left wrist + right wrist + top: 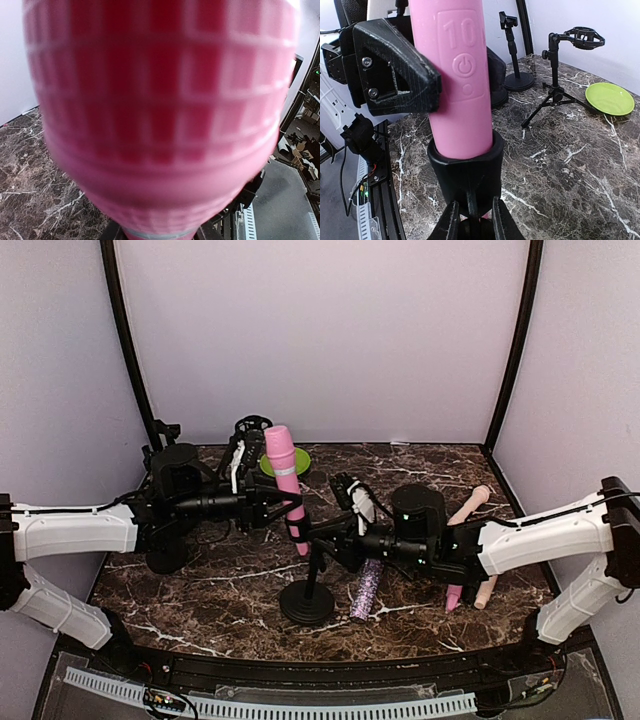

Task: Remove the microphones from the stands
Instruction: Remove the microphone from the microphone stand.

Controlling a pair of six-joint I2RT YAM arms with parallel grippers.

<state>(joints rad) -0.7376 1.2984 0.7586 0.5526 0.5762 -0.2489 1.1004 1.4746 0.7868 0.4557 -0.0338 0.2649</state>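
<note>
A pink microphone [284, 478] stands tilted in the black clip [466, 170] of a stand with a round base [307, 602]. My left gripper [272, 502] is shut on the microphone's body just above the clip; one of its black fingers [395, 75] presses the pink shaft. The microphone's mesh head [160, 110] fills the left wrist view, blurred, and hides that gripper's fingers. My right gripper [476, 225] is shut on the stand's stem right under the clip, also seen from above [324, 540].
A green plate [300, 462], a tripod with a shock mount [560, 85] and a small desk stand [514, 55] sit at the back. A glittery purple microphone [367, 590], a pink one [466, 530] and a beige one [487, 590] lie to the right.
</note>
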